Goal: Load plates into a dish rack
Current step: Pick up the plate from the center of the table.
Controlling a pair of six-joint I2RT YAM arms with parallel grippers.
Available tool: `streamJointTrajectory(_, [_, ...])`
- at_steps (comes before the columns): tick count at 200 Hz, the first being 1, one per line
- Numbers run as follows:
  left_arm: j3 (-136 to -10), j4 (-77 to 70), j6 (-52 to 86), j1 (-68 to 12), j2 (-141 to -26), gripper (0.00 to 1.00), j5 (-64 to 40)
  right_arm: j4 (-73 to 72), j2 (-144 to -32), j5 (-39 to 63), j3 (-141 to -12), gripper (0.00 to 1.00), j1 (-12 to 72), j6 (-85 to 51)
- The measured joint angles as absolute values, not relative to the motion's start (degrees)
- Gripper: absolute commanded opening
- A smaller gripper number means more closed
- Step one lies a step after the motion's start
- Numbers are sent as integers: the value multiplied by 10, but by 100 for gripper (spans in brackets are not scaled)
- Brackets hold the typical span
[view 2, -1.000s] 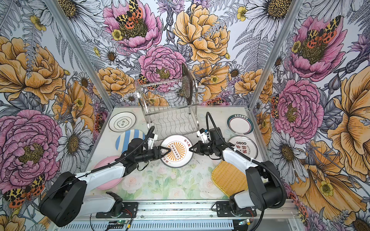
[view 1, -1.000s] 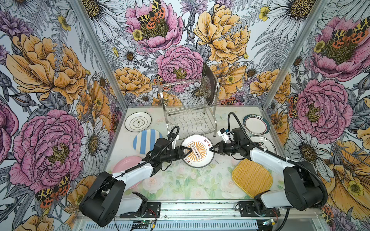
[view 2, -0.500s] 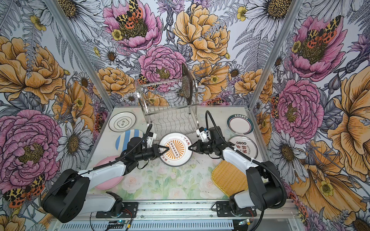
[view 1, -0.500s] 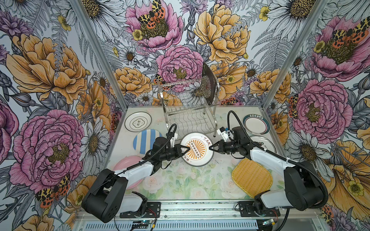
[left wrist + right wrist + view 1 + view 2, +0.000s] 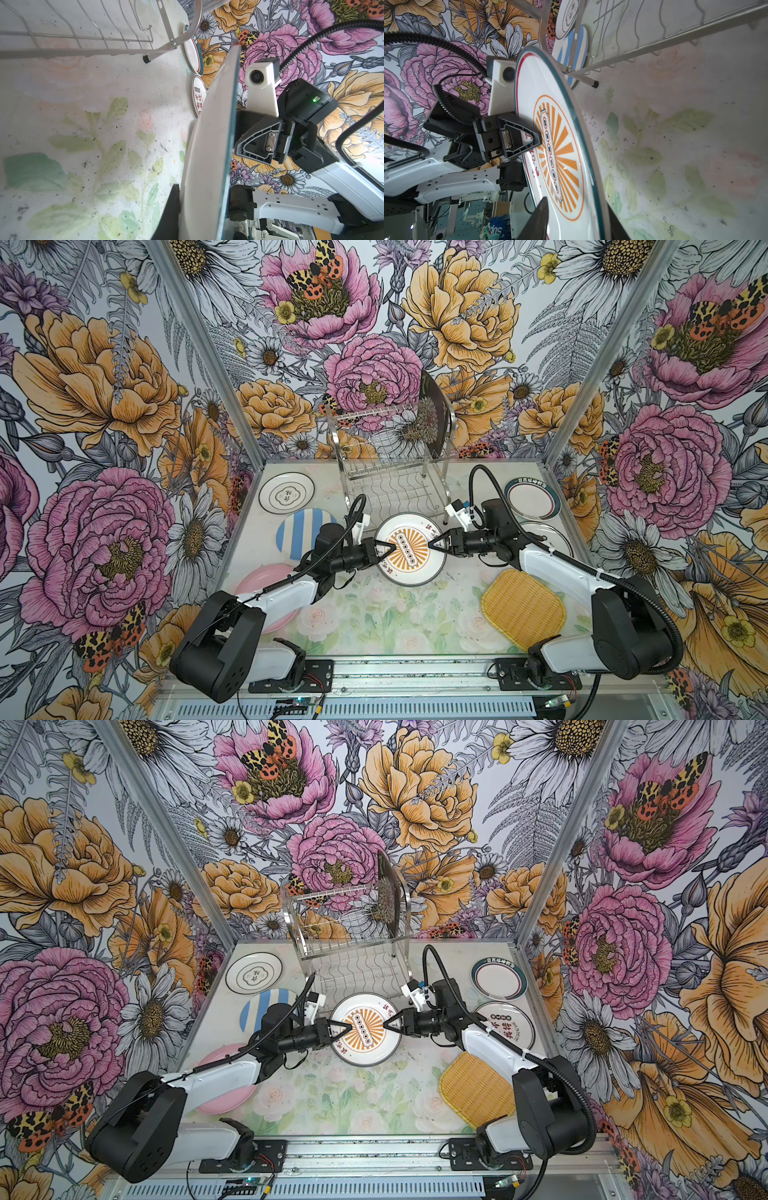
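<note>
The dish rack stands at the back of the worktop, about midway across. Its slotted upper tier holds one thing, the black square floral plate, which stands on edge at the end nearer my right arm.

The orange sunburst plate hangs between my two tools just in front of the rack. It is face up and lifted off the worktop, with its far rim by the front edge of the wavy lower shelf. My left tool is pressed onto the rim on my left side, one finger on the printed face and the other underneath. My right tool straddles the opposite rim with one finger above and one below. I cannot tell whether it is pinching or loose.

The other plates lie flat on the worktop.
- **On my left:** the white plate with dark rings is near the back. The blue-white striped plate is just in front of it, and the pink plate is nearest the front. My left arm partly covers both of these.
- **On my right:** the teal-rimmed white plate is at the back. A white plate with red lettering lies in front of it, with my right arm crossing its edge. The yellow woven-look square plate is nearest the front.

In the right wrist view, the black foot of one front rack leg sits just past the held plate's rim.
</note>
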State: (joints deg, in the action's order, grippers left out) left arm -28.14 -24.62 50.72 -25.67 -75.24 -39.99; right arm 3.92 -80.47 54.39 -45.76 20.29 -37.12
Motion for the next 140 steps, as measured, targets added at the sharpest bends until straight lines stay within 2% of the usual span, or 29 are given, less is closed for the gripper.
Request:
streamJointTrajectory(38, [-293, -288, 522, -256, -755, 0, -436, -63, -805, 576, -451, 40, 211, -417])
streamJointTrajectory(68, [-295, -299, 526, -256, -755, 0, -446, -82, -804, 583, -451, 35, 215, -427])
streamJointTrajectory(83, [-295, -300, 526, -254, -755, 0, -449, -83, -804, 583, -451, 29, 215, -427])
streamJointTrajectory(125, [-299, -300, 526, -253, -755, 0, -451, -75, -804, 557, -448, 0, 213, -417])
streamJointTrajectory(140, [-299, -295, 526, -253, -755, 0, -451, -70, -804, 556, -448, 0, 214, -417])
